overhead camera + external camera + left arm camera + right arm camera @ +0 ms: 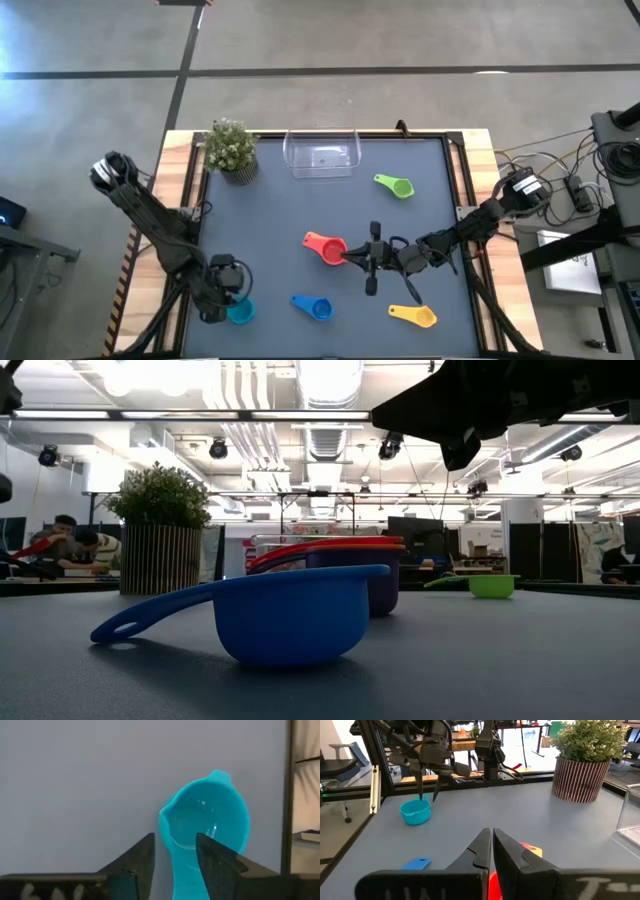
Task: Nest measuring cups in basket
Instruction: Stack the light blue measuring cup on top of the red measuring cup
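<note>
A teal cup (241,313) stands upright near the table's near left corner. My left gripper (226,292) hangs over it, open and pointing down, with a finger on either side of the cup's handle (182,872) and apart from it. A red cup (326,247) sits at mid-table, nested in a purple cup (385,588), and an orange rim (533,851) shows beside it. My right gripper (350,257) lies level and shut above the red cup's right side. The blue cup (315,307), yellow cup (416,316) and green cup (396,185) rest on their bases. The basket (322,156) stands at the far edge. My right gripper reaches level from the table's right. Its shut fingertips (485,842) stand over the red cup's right rim (493,885). The fingers are well above the rim and do not touch it.
A potted plant (232,150) stands at the far left corner, beside the basket. Wooden and metal rails (185,190) border the dark mat on both sides. Bare mat lies between the teal cup and the plant.
</note>
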Motion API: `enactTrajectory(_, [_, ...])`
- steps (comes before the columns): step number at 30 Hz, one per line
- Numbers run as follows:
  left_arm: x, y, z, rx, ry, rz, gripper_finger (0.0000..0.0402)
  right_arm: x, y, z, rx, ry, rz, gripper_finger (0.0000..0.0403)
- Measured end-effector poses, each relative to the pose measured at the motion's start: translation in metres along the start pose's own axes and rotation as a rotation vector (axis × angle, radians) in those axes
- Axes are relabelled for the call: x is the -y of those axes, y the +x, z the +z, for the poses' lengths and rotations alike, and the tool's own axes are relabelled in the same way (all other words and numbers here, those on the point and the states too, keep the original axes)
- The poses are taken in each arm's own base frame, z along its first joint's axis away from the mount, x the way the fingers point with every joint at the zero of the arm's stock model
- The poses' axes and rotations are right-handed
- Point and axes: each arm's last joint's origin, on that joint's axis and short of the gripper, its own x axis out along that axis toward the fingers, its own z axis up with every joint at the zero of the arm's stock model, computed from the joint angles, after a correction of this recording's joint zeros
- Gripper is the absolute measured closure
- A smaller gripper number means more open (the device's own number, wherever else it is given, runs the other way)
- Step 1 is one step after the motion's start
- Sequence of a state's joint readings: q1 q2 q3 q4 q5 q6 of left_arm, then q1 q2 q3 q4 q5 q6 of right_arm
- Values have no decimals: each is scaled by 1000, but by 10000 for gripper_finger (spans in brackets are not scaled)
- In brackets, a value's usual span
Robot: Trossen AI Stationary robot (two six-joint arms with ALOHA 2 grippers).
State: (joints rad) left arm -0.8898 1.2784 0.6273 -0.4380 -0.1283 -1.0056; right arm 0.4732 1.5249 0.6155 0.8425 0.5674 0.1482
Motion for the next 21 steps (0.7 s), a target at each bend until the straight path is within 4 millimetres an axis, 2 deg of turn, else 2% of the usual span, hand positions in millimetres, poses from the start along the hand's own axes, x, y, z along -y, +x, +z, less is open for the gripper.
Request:
enactTrajectory(5, [-1, 8, -3, -34, -30, 38, 244, 0, 0, 0, 0, 1, 0, 394])
enactTrajectory(10, [-2, 16, -4, -60, -54, 66, 242, 0, 0, 0, 0, -1, 0, 394])
enactTrajectory(16, [-1, 21, -4, -74, -67, 88, 281, 0, 0, 0, 0, -2, 0, 394])
enactTrajectory(21, [5, 21, -1, -80, -55, 85, 344, 0, 0, 0, -1, -12, 0, 394])
